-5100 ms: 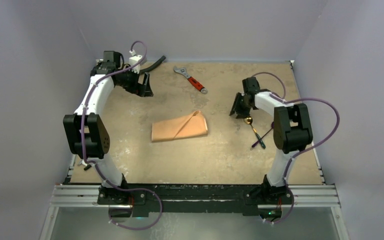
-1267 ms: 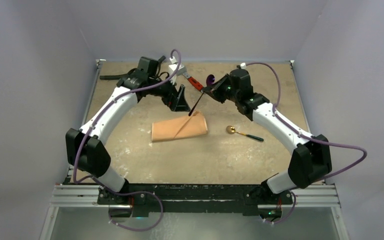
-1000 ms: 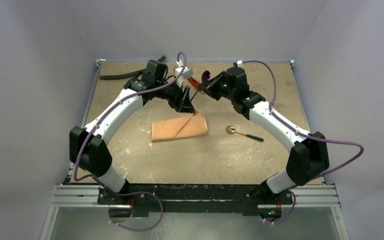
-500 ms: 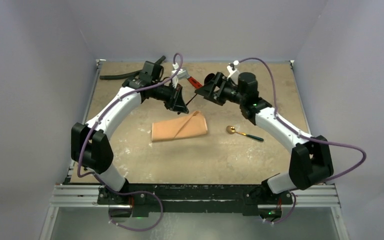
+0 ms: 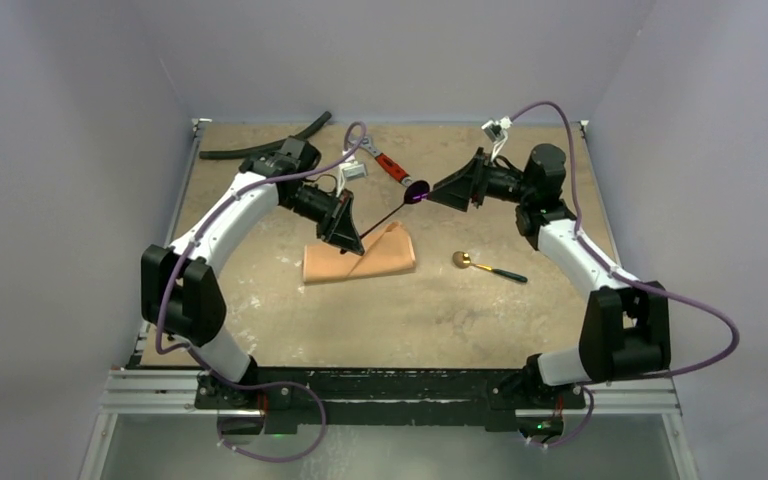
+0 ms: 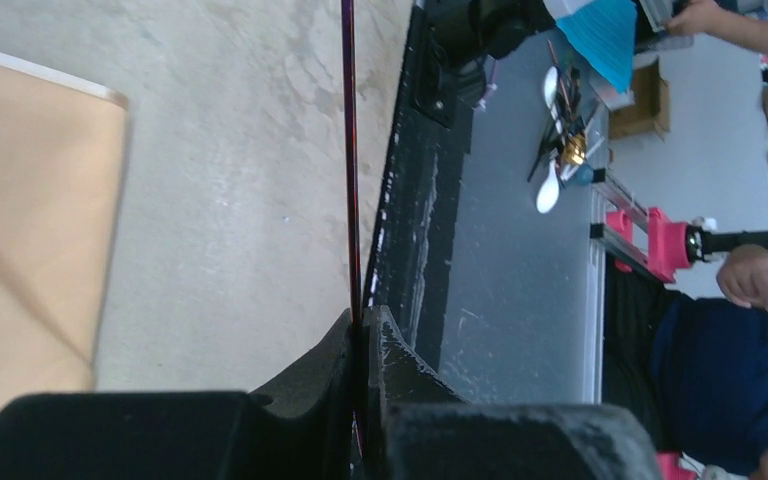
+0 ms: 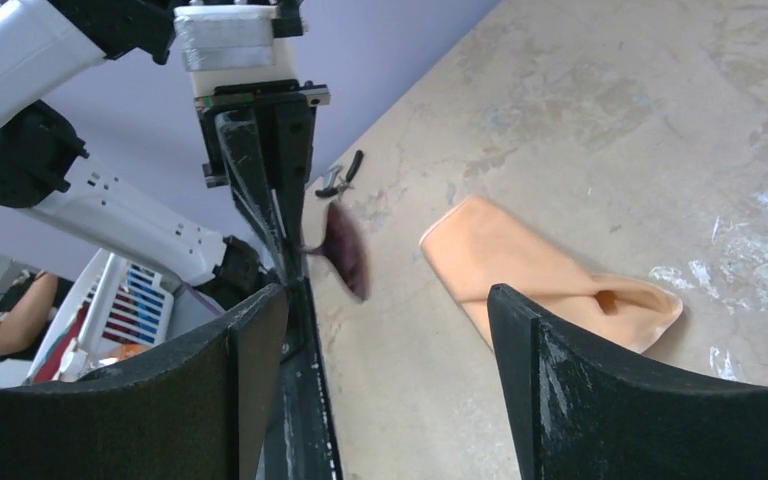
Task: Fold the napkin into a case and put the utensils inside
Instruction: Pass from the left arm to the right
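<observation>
The left fingers [image 6: 325, 365] are clenched on the handle of a dark purple utensil [image 5: 390, 213], high above the folded napkin; its long axis slants far-right, bowl towards the right fingers [image 7: 545, 370], which stand released just beyond it; a gold spoon [image 5: 463, 260] lies on the table [image 5: 410, 320] right of the napkin, bowl towards the cloth.
</observation>
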{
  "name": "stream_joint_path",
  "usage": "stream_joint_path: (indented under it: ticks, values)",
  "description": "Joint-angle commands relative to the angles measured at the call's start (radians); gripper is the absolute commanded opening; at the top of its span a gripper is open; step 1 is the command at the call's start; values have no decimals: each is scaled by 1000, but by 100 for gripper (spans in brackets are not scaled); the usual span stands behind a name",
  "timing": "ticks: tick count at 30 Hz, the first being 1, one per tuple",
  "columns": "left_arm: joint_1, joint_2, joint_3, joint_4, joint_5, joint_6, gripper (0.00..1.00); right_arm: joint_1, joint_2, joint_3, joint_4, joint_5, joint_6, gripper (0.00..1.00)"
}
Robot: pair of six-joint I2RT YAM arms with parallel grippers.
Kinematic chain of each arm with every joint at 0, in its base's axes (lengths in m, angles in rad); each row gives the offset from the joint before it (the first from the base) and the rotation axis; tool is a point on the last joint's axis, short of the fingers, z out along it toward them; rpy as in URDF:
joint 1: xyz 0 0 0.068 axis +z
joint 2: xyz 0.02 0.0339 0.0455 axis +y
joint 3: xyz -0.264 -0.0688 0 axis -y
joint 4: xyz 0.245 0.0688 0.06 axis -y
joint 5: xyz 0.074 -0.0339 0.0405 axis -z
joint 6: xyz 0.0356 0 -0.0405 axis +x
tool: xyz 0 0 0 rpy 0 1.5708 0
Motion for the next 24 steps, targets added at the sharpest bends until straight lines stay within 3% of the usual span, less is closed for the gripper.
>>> stream_joint_path:
  ticks: [1, 5, 9, 24]
  values:
    - [-21, 32, 46, -189, 98, 194, 0, 10, 33, 38, 134, -102, 17, 74]
    - [-24, 73, 79, -333, 114, 323, 0, 38, 32, 62, 134, -97, 11, 64]
    - [-24, 86, 95, -369, 126, 358, 0, 62, 36, 72, 110, -102, 10, 44]
    - [-23, 73, 115, -361, 120, 340, 0, 73, -41, 36, -68, -111, -86, 45]
